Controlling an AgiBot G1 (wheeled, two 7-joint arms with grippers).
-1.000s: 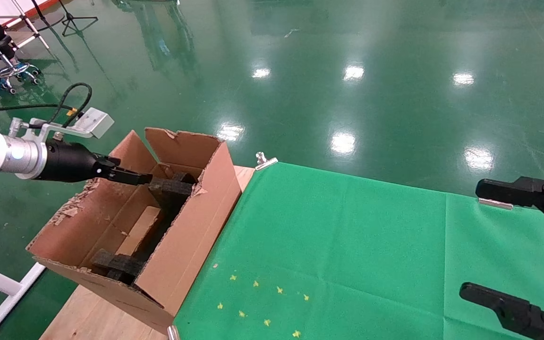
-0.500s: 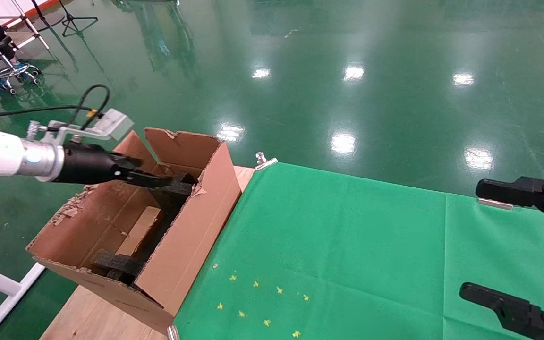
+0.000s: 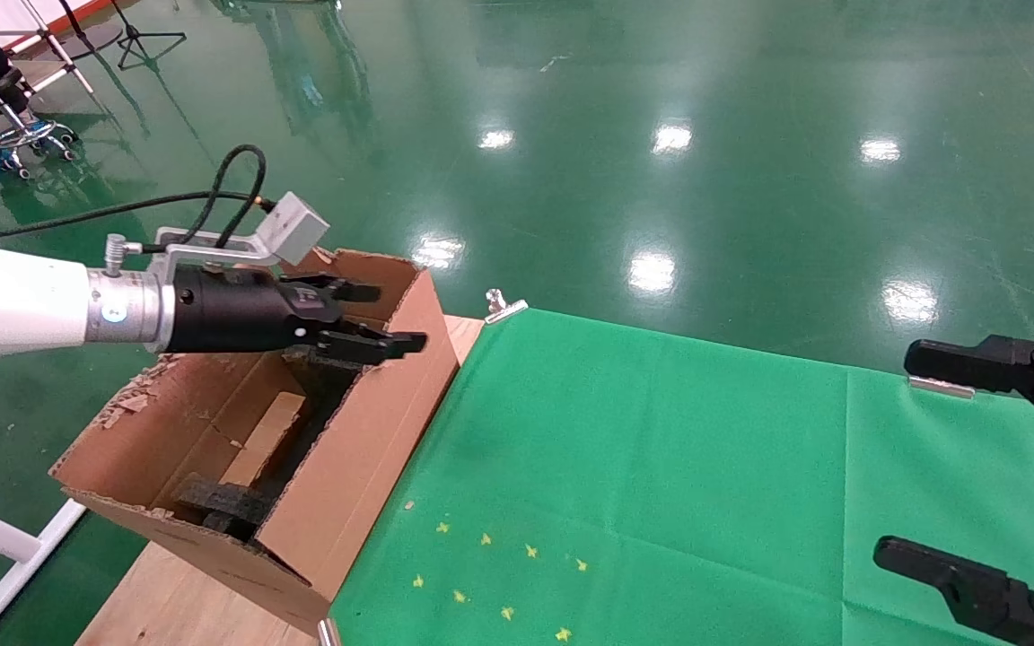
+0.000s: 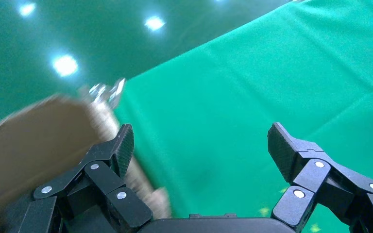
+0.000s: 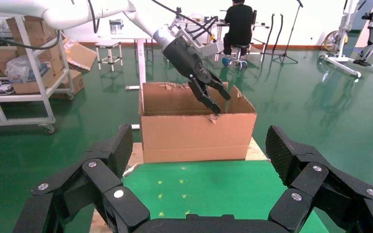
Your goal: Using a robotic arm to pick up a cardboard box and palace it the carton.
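The carton (image 3: 364,449) stands open on the table's left end, with black foam pieces (image 3: 221,502) inside. The small brown cardboard box (image 3: 264,438) lies flat on the carton's floor between the foam. My left gripper (image 3: 396,316) is open and empty, hovering above the carton's table-side wall. The left wrist view shows its jaws (image 4: 201,141) spread over green cloth, with the carton wall (image 4: 39,145) to one side. My right gripper (image 3: 916,458) is open and empty at the table's right edge. Its wrist view (image 5: 199,141) faces the carton (image 5: 196,136) and the left gripper (image 5: 213,97).
A green cloth (image 3: 643,467) covers the table, with small yellow star marks (image 3: 499,565) near the front. Metal clips (image 3: 503,305) hold its far edge. Bare wood (image 3: 176,601) shows under the carton. Glossy green floor lies beyond, with a stool (image 3: 19,126) far left.
My left gripper has risen out of the carton and moved right, over its table-side wall, with its fingers now spread. The cardboard box has stayed on the carton's floor. The right arm has not moved.
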